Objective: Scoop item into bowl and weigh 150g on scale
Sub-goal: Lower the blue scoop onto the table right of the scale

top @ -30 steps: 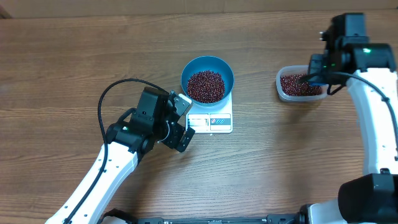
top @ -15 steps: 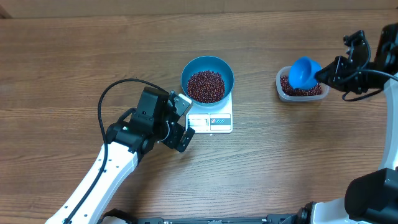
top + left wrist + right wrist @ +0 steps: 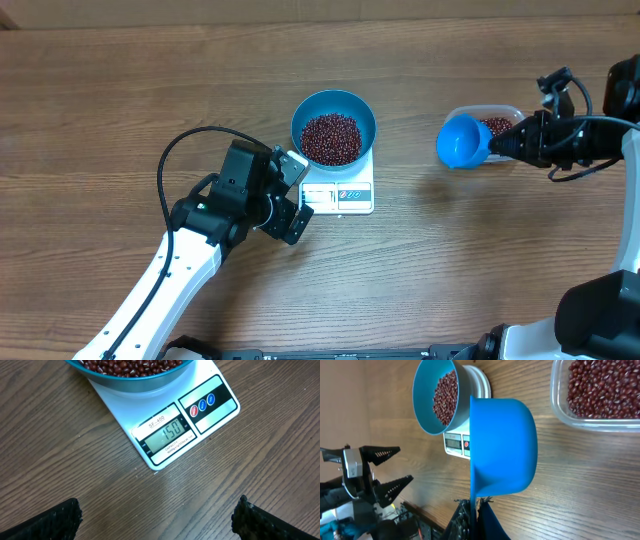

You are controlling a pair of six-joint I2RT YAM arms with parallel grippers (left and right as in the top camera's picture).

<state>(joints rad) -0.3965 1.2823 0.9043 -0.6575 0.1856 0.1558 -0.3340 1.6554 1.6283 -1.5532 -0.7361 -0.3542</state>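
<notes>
— Entry: type of place?
— Robotics lab bench. Grounds: cabled left arm (image 3: 185,265), right arm (image 3: 600,200), both at one plain wood-grain surface (image 3: 100,80); digital scale (image 3: 170,430) set on it.

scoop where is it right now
Overhead view, right side: the scoop is gripped by the right fingers at the left end of the clear tub, well right of the bowl on the scale.

Open gap btwn scale (image 3: 338,193) & scoop (image 3: 461,141)
</notes>
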